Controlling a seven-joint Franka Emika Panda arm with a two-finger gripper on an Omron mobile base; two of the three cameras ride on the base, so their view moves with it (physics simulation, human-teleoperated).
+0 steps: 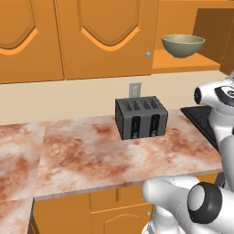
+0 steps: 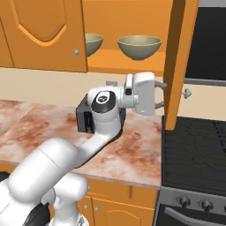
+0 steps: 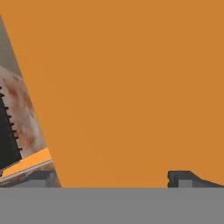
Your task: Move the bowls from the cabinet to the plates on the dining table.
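The cabinet (image 1: pixel 107 39) stands with its right-hand door (image 2: pixel 178 66) swung out, seen edge-on, its silver knob (image 2: pixel 187 93) facing right. On the bared shelf sit two olive-grey bowls: one bowl (image 2: pixel 139 46) (image 1: pixel 183 45) in full sight, the other bowl (image 2: pixel 93 43) half hidden behind the closed door. My gripper (image 2: pixel 162 94) is open, below shelf level, its fingers pointing at the open door's face just to its right. In the hand view the gripper (image 3: pixel 114 178) is spread wide against the orange door panel (image 3: pixel 131 87), with nothing between the tips. The plates and the dining table are out of view.
A black toaster (image 1: pixel 140 118) stands on the marbled counter (image 1: pixel 91 155) under the cabinet, partly behind my arm. To the right of the counter is a black stove top (image 2: pixel 194 150) with knobs. A wall socket (image 1: pixel 135 89) sits above the toaster.
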